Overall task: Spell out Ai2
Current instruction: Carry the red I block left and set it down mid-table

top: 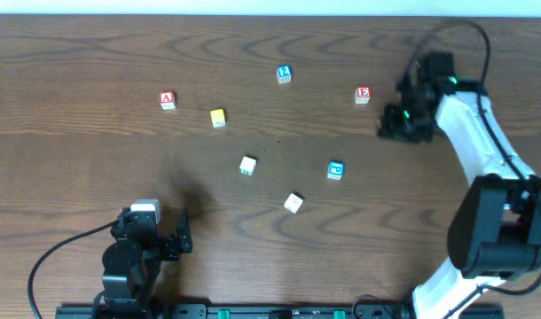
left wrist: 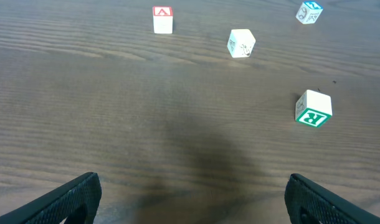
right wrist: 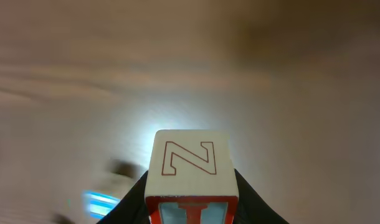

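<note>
Block A rests on the tabletop far ahead of our left pincer, slightly to its left. That pincer's jaws stand wide apart. The R block lies nearer, ahead-right. Our right pincer clamps the N block.

The white A block, red-lettered, lies at the table's left. A blue-printed block lies well to its right, farther back. The N block is clamped in the right gripper.
</note>
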Action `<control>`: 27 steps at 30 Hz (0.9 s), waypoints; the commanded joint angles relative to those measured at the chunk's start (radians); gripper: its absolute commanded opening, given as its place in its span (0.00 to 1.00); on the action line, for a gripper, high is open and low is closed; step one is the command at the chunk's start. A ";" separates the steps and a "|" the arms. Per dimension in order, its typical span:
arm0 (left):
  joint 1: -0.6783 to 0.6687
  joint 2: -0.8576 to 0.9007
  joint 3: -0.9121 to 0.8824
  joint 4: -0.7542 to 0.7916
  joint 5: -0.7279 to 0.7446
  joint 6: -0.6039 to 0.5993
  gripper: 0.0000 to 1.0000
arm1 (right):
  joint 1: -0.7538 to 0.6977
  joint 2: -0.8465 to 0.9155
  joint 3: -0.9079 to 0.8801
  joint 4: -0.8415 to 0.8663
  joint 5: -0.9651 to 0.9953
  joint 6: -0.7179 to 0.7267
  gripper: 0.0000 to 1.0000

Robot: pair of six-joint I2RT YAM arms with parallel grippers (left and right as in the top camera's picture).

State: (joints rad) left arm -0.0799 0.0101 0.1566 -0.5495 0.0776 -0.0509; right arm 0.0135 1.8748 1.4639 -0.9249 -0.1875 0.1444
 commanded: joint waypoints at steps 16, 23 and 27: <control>0.004 -0.006 -0.010 0.005 -0.007 0.010 0.95 | 0.515 0.318 0.414 -0.062 0.109 0.449 0.01; 0.004 -0.006 -0.010 0.005 -0.007 0.010 0.95 | 0.546 0.353 0.412 -0.057 0.186 0.491 0.02; 0.004 -0.006 -0.010 0.005 -0.007 0.010 0.95 | 0.574 0.365 0.412 -0.067 0.200 0.508 0.01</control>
State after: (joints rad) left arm -0.0803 0.0101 0.1566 -0.5491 0.0776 -0.0509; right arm 0.5568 2.2189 1.8565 -0.9836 -0.0223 0.6075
